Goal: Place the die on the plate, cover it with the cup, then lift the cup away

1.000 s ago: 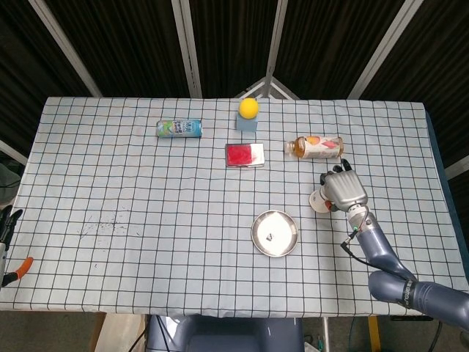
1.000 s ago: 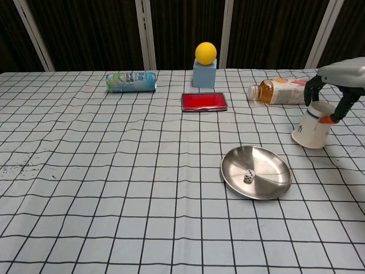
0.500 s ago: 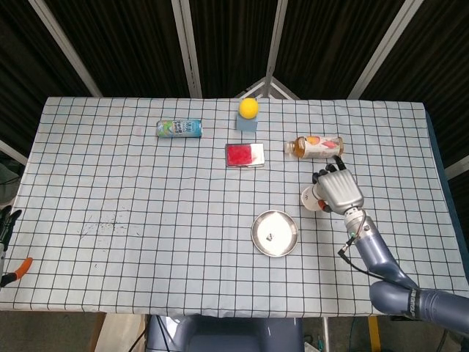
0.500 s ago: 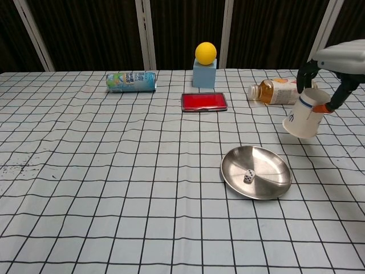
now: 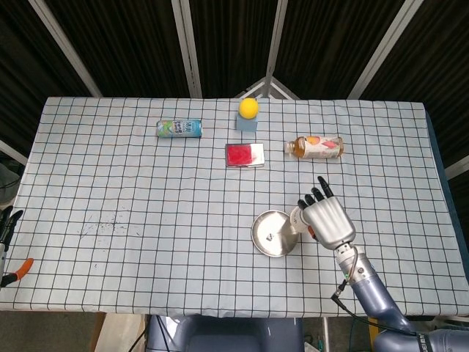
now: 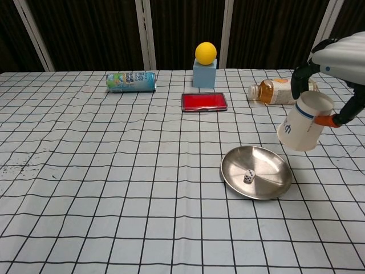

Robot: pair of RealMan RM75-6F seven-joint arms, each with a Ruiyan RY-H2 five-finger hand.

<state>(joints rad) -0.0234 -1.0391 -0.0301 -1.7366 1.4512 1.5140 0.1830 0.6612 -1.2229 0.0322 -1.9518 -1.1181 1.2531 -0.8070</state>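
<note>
Counter [image 5: 110,191] draped in a white cloth printed with a black grid, its near edge hanging over the front. Behind it, a dark pleated curtain [image 5: 132,44] crossed by slanted pale metal poles [image 5: 187,48]. Lighting even, overhead.

Bright, even overhead light fills both views, and the backdrop beyond the table stays dark. Just left of the right hand [image 6: 336,74], the steel plate [image 6: 268,185] shows soft glare. Shadows beneath the hand are faint. Focus is sharp, with slight edge bending.
</note>
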